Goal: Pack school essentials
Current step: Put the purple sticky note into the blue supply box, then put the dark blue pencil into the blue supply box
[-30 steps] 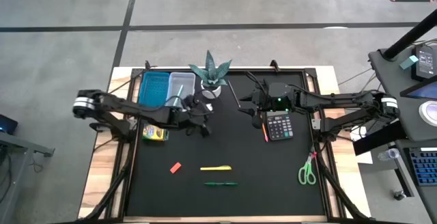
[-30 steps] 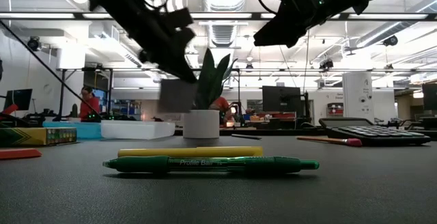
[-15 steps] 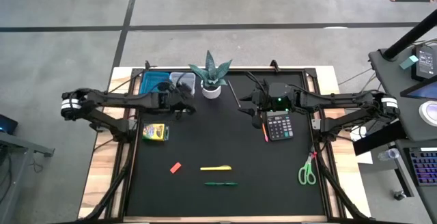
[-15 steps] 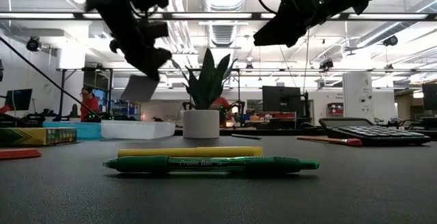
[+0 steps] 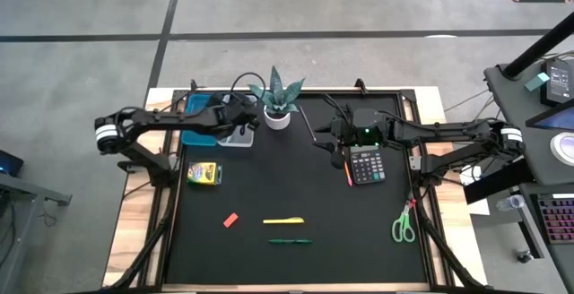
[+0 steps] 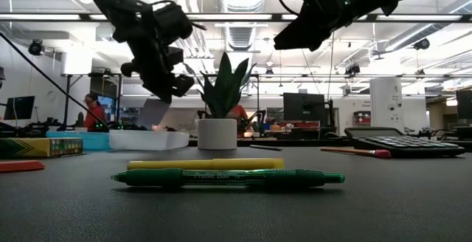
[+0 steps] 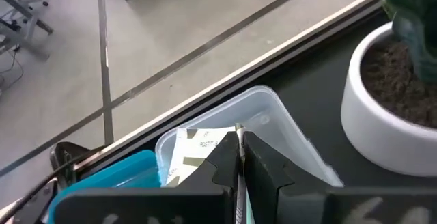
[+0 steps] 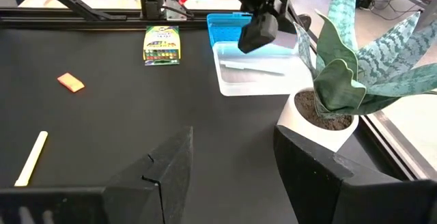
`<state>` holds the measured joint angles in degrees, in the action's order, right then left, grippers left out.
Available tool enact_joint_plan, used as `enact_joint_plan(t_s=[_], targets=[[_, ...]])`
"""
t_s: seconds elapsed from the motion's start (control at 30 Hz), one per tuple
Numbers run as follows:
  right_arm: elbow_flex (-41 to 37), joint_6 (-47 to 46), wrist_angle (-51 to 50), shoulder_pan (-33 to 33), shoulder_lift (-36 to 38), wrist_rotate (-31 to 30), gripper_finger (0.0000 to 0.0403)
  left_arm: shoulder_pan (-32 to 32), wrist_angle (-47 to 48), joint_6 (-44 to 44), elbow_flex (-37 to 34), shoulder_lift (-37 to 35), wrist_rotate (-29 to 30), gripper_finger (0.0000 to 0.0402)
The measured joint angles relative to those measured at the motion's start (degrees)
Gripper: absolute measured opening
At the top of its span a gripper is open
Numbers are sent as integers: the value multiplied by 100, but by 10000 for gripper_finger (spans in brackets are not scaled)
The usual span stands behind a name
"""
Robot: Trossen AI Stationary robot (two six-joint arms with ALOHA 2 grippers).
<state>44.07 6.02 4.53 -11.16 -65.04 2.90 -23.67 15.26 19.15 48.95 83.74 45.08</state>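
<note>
A clear plastic tray (image 5: 237, 120) with rounded corners sits beside a bright blue one (image 5: 198, 119) at the back of the matte black table (image 5: 296, 186), just next to the smooth white pot of a spiky, mottled-green plant (image 5: 277, 97). The left gripper (image 5: 240, 125) hangs over the clear tray, its dark fingers (image 7: 222, 166) pinched nearly together on a thin white patterned packet (image 7: 194, 149), which slants down from them towards the tray (whether its lower edge touches the tray floor cannot be told). The pot stands close on one side of this gripper. Out on the open table lie a flat red eraser (image 5: 230, 220), a slim yellow pen (image 5: 283, 220) and a green pen (image 5: 290, 240) parallel and just apart, a yellow crayon box (image 5: 204, 173) near the trays, and green-handled scissors (image 5: 403, 225) well off to the right. A dark calculator (image 5: 363, 163) has a thin orange pencil (image 5: 348, 172) along its side. The right gripper (image 5: 335, 142) waits above the table beside the calculator, fingers (image 8: 167, 173) spread wide and holding nothing.
</note>
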Motion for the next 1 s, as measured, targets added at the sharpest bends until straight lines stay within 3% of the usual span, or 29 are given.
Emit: enact_joint_plan(t_s=[0.23, 0.53, 0.73, 1.0], targets=[[0, 1, -4, 0, -1, 0, 191, -138, -81, 3, 2, 95, 4, 11], [0, 3, -6, 0, 0, 0, 192, -150, -88, 1, 2, 95, 9, 108], [0, 2, -6, 0, -2, 0, 192, -112, -64, -1, 2, 14, -15, 142], [0, 7, -12, 0, 0, 0, 192, -26, 153, -6, 4, -198, -1467, 143]])
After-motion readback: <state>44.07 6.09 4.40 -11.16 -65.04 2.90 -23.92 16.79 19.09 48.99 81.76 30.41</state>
